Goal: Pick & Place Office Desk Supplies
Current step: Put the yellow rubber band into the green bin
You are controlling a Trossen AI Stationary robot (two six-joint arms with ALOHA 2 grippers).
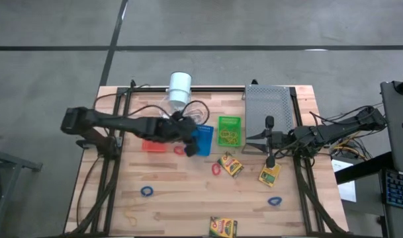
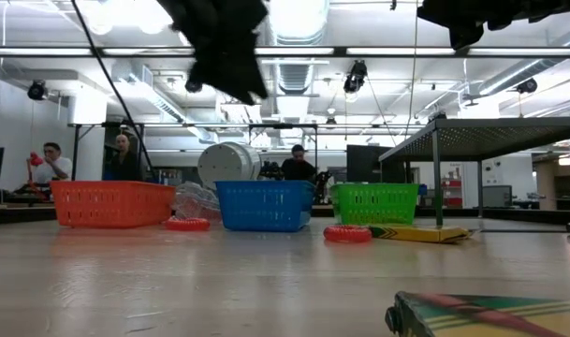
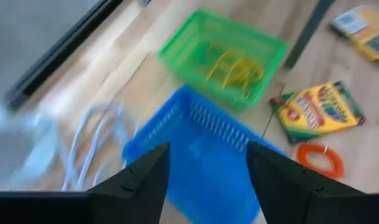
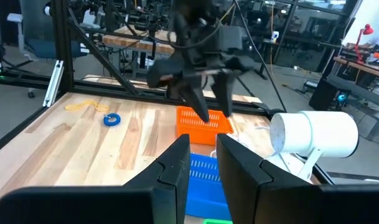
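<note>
We had the left gripper (image 1: 188, 140) hovering over the blue basket (image 1: 204, 139), fingers half open, holding nothing. Right gripper (image 1: 263, 140) sat by the grey tray (image 1: 268, 106), fingers a narrow gap apart, empty. Green basket (image 1: 229, 130) held yellow bands; red-orange basket (image 1: 154, 145) lay left of the blue one. Crayon boxes (image 1: 230, 164) lay loose on the table (image 1: 181, 198).
</note>
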